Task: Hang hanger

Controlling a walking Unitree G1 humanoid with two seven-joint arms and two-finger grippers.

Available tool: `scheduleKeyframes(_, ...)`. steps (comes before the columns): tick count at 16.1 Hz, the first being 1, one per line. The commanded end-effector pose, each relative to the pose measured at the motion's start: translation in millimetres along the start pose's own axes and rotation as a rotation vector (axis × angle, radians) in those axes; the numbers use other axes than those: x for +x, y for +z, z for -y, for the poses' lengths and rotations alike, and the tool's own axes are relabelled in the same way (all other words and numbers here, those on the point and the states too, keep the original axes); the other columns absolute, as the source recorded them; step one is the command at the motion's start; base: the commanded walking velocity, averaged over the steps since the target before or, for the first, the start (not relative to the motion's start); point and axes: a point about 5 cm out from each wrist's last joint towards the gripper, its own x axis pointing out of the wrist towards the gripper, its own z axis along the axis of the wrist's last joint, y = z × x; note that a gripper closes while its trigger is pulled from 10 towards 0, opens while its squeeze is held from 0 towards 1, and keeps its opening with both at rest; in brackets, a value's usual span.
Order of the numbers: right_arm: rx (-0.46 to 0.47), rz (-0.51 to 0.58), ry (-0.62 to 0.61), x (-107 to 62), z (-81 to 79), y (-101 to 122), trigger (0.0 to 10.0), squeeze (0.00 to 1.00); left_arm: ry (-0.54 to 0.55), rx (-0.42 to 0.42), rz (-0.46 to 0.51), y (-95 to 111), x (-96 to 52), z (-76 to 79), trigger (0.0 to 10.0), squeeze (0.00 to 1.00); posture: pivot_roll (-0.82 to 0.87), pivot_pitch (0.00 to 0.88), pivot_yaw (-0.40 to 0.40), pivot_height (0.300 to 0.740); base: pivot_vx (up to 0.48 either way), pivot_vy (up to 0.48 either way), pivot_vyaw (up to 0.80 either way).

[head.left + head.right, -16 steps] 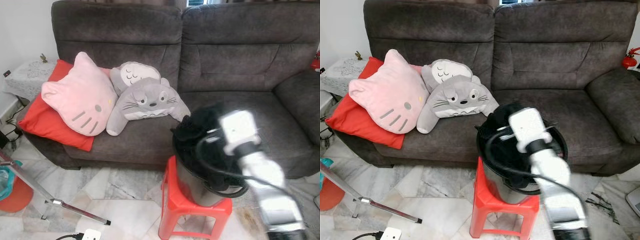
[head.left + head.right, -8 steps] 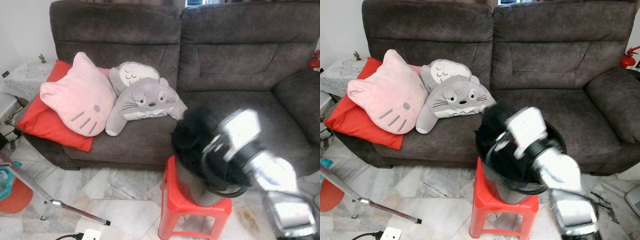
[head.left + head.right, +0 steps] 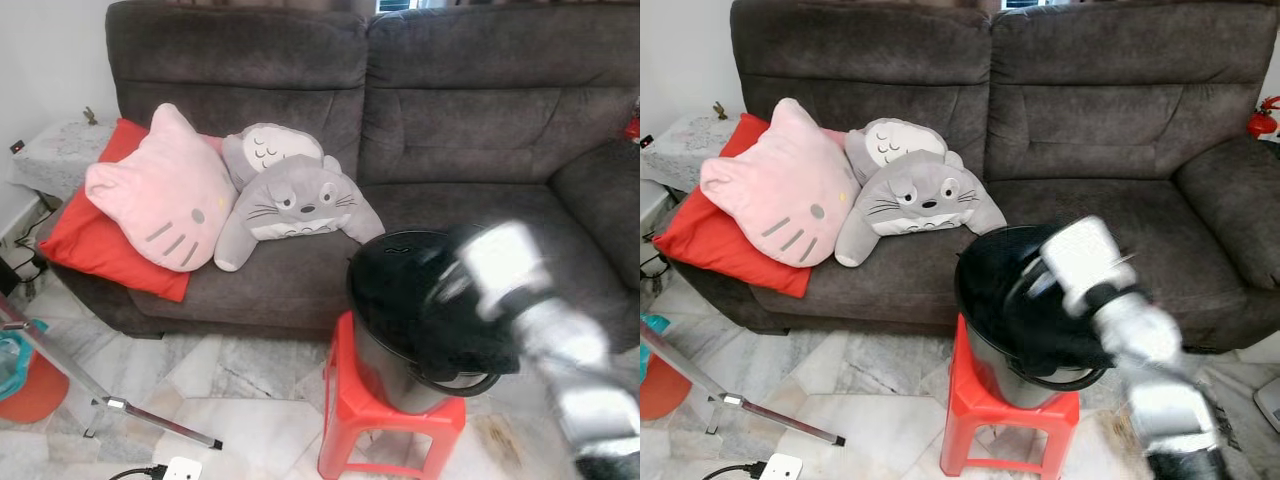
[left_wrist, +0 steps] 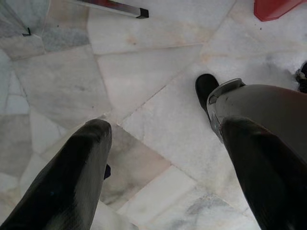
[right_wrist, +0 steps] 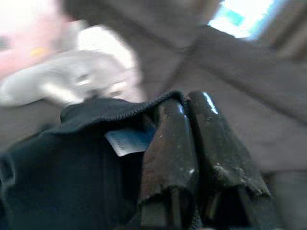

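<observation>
Black garment [image 5: 72,158] pinched in right gripper [image 5: 192,143], fingers clamped tight, over steel bin [image 3: 400,375] on red stool [image 3: 385,425]; arm swung rightward since a moment ago, blurry. No hanger visible yet. Left gripper [image 4: 163,158] spread wide, idle above floor

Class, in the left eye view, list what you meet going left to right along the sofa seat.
Red cushion → pink cat pillow → grey plush toy → black garment in the pot.
</observation>
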Motion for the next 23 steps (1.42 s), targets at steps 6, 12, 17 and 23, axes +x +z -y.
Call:
scheduleKeyframes(6, 0.127, 0.062, -0.076, -6.3, -9.2, 10, 0.0, 0.00, 0.007, 0.008, -0.011, -3, -0.4, -2.1, 10.0, 0.00, -0.18, 0.000, 0.035, 0.740, 0.000, 0.000, 0.00)
scheduleKeyframes(12, 0.125, 0.247, 0.196, -3.4, -30.5, 42, 0.0, 0.00, 0.010, 0.004, -0.006, -2, -0.3, -1.6, 10.0, 0.00, -0.18, 0.000, 0.033, 0.740, 0.000, 0.000, 0.00)
scheduleKeyframes(17, 0.045, 0.144, 0.454, -0.3, -63.1, 17, 0.0, 0.00, 0.013, -0.001, -0.004, -2, -0.3, -1.7, 10.0, 0.00, -0.17, 0.000, 0.033, 0.740, 0.000, 0.000, 0.00)
scheduleKeyframes(23, -0.108, -0.069, 0.455, 6.8, -63.7, -25, 0.0, 0.00, 0.012, 0.002, -0.005, -1, -0.2, -2.1, 10.0, 0.00, -0.17, 0.000, 0.035, 0.740, 0.000, 0.000, 0.00)
